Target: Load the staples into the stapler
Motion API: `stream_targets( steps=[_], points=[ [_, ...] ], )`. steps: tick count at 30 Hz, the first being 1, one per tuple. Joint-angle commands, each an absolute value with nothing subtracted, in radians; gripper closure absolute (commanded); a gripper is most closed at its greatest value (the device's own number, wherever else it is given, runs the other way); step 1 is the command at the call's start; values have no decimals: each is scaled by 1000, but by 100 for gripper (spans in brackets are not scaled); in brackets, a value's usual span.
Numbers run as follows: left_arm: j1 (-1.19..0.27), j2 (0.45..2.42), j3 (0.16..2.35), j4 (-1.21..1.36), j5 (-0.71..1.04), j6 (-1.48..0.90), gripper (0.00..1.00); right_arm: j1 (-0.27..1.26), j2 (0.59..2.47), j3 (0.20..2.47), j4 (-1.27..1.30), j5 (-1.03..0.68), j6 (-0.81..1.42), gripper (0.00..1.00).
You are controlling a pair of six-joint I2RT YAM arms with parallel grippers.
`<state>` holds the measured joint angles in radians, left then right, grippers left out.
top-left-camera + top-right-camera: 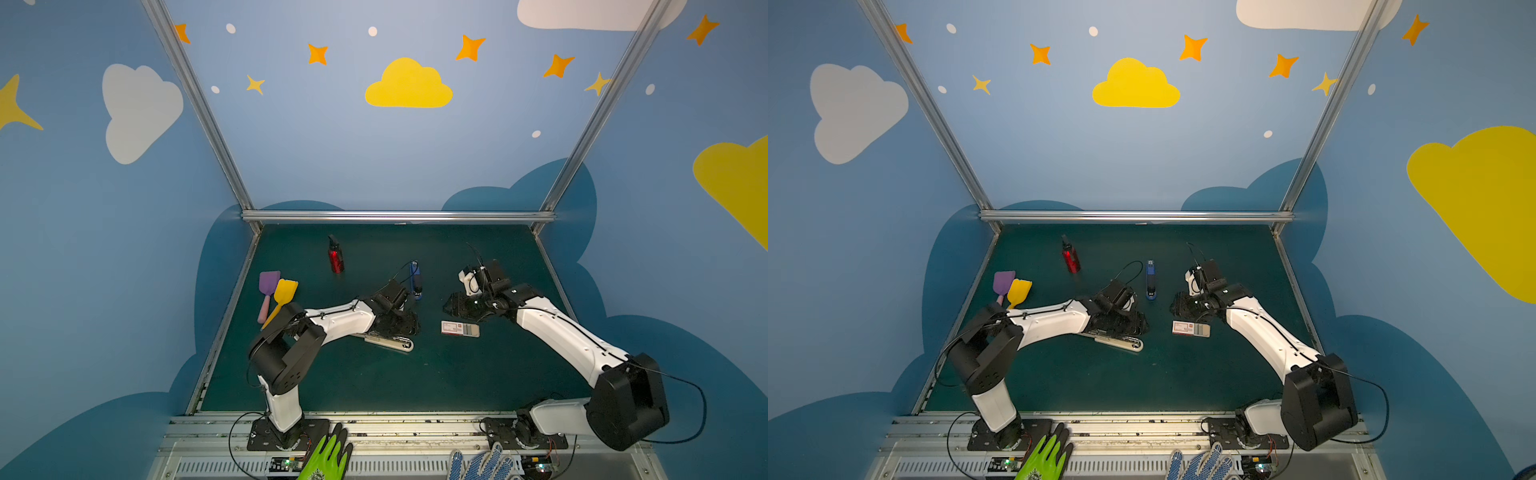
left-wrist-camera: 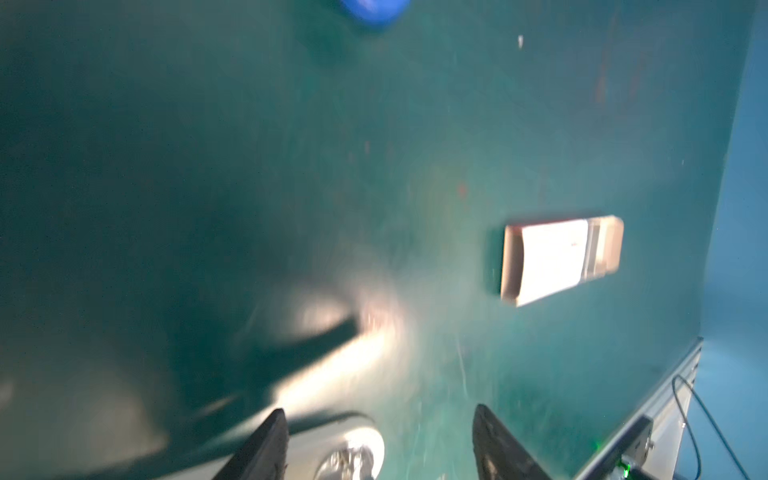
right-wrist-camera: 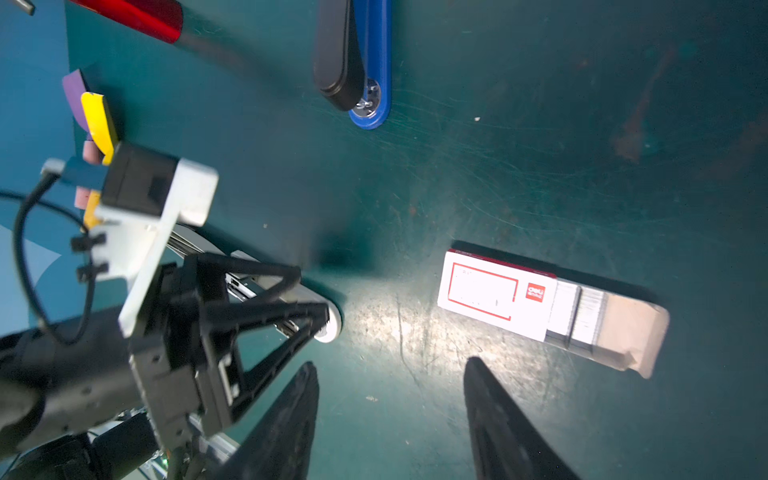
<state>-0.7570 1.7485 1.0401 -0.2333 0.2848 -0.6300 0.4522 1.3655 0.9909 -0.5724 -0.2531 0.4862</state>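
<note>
While left claw (image 2: 378,411) gapes over the white stapler (image 1: 388,343) and right claw (image 3: 390,361) gapes empty — bare mat (image 3: 540,145) rings the staples box (image 3: 494,295).

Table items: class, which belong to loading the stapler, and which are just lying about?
For the job: white stapler, staple box.
Lying about: blue stapler, red bottle, purple spatula, yellow spatula, green glove.

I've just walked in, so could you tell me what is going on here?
A robot is loading the white stapler, which lies opened on the mat. Its left gripper, jaws open, is over it. The right gripper, open and empty, hovers near the staple box, whose tray is slid out showing staples. A blue stapler lies apart behind.
</note>
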Motion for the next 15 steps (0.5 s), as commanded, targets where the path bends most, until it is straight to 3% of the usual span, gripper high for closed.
stream_targets(
  steps=[1,9,15],
  points=[
    [-768,1637,1025,-263,218,-634,29,456,1385,1000,-538,-318,475,43],
    [-734,1327,837,-381,-105,-795,25,571,1445,996,-467,-398,413,39],
    [-599,1112,584,-343,-143,-961,22,679,1539,1001,-377,-410,400,35]
  ],
)
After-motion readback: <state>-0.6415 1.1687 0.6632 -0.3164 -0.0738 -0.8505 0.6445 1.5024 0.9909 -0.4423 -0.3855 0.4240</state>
